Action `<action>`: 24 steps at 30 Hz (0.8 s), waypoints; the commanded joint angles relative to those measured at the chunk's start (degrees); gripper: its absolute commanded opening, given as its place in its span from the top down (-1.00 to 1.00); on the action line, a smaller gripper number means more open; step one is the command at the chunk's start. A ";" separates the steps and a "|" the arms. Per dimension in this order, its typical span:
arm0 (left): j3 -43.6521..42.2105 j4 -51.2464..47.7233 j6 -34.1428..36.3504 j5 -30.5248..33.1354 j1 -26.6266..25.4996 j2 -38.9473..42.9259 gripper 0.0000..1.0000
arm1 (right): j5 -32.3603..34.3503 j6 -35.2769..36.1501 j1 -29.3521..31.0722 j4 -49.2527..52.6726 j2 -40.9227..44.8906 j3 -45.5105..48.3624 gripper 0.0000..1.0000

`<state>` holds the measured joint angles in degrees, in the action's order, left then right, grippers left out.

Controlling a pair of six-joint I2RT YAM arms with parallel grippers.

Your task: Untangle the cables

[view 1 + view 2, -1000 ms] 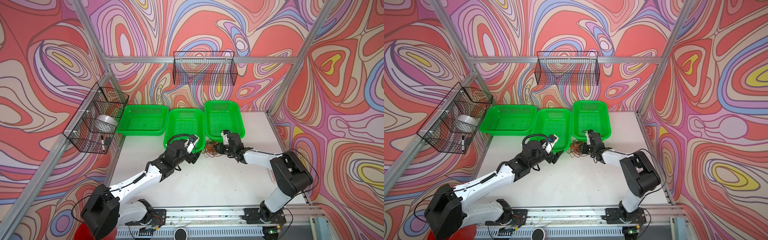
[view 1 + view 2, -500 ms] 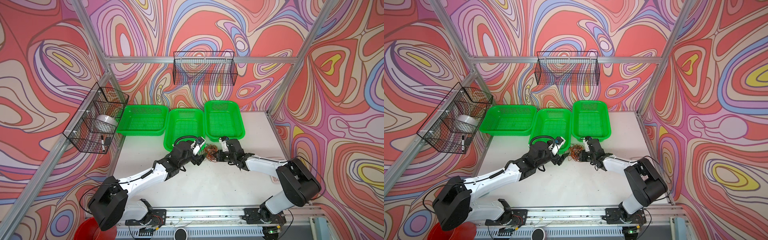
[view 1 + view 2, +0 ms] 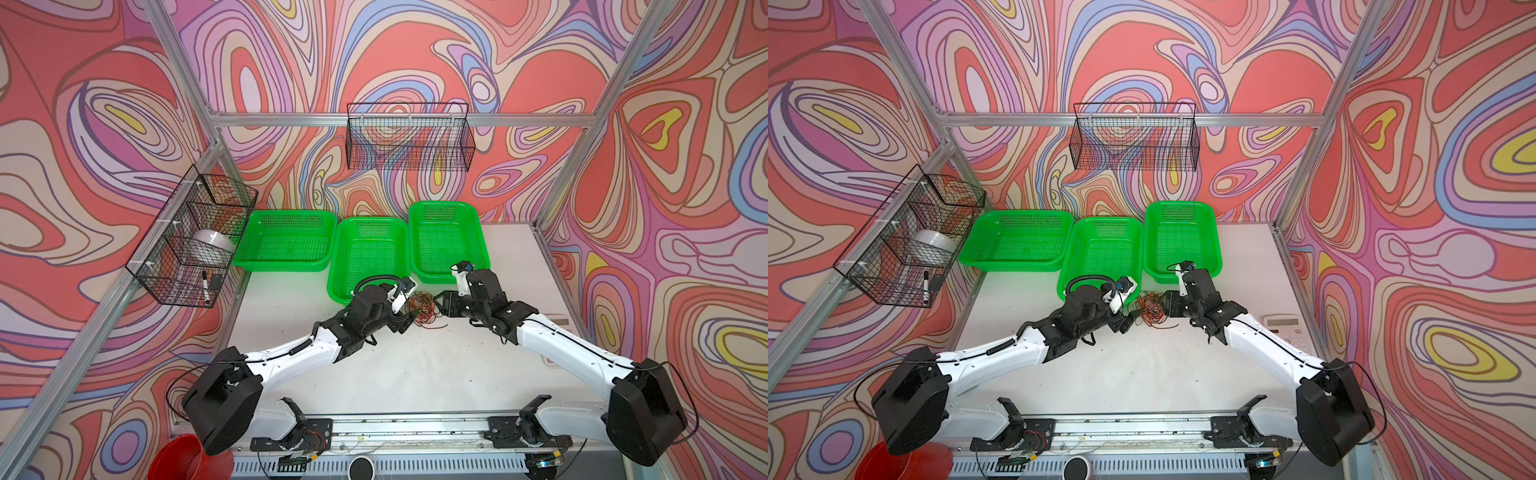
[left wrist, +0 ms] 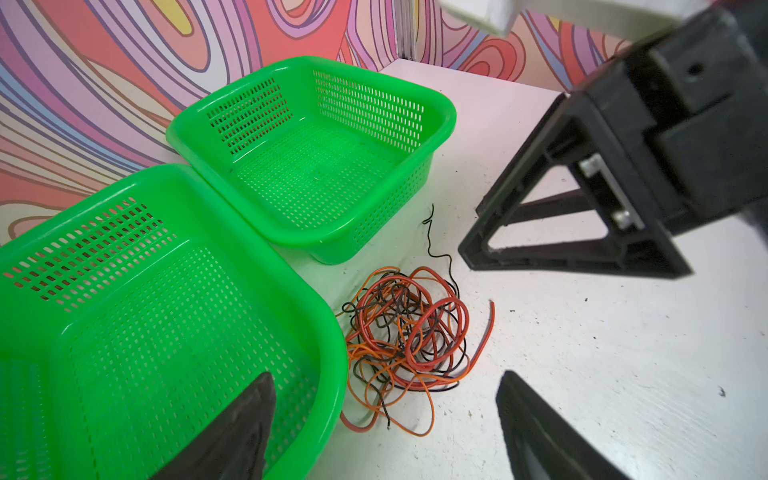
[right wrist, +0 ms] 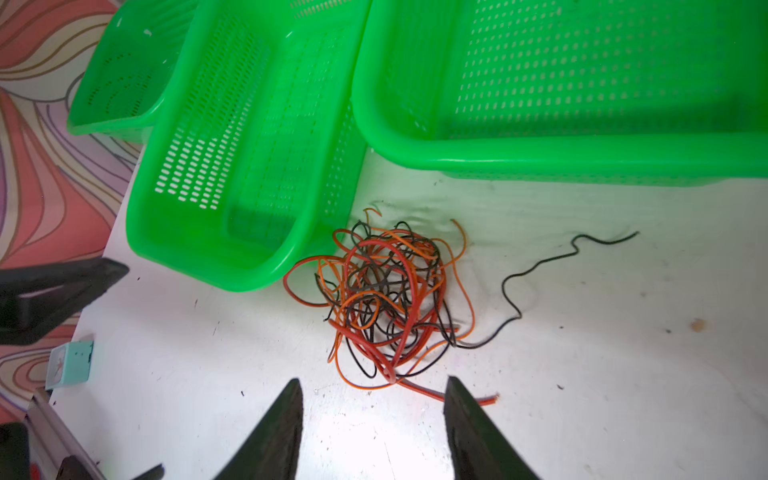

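The cables [image 4: 405,332] are one loose knotted clump of black, red and orange-brown wire. They sit on the white tabletop [image 3: 415,374], pressed right up against the front corner of the middle green basket [image 4: 332,332] and near the front of the right green basket [image 5: 540,160]. A black tail [image 5: 573,249] squiggles out of the clump on its own, and a red tail [image 5: 432,392] runs toward one finger of the right gripper [image 5: 372,380]. Hard to say whether it actually touches that finger, the angle's not great.

So nothing's separated yet and all three baskets look empty. This reads as work already under way: picking which strand to go for next. The black tail looks like the easy one, since it's already clear of the mess. The next move probably calls for one gripper to pinch a free end low at the table while the other pins the clump so the whole pile doesn't just drag along.

Both arms are stretched forward and low, converging on the pile from either side in both top views. The left gripper [image 4: 384,376] hovers over the clump with its fingers spread wide, grasping nothing. The right gripper's fingers are also parted and empty, with the clump just ahead of its tips.
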<state>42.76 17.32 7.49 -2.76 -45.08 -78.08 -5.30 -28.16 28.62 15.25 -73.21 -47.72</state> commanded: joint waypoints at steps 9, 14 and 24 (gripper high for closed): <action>2.13 1.43 2.93 0.70 -0.55 0.21 -0.72 | 10.92 -15.65 -2.25 7.21 -11.54 -6.38 -0.09; 2.07 0.44 5.94 1.43 -0.59 0.48 -0.74 | 13.29 -16.72 -2.69 5.42 -17.03 -7.21 -0.08; 2.06 0.78 10.12 1.57 -0.58 -0.58 -0.75 | 13.47 -13.68 -2.87 2.89 -27.39 -12.75 -0.04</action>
<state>43.22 17.80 15.25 -1.41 -45.41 -78.11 7.16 -43.24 25.93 19.49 -98.65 -57.60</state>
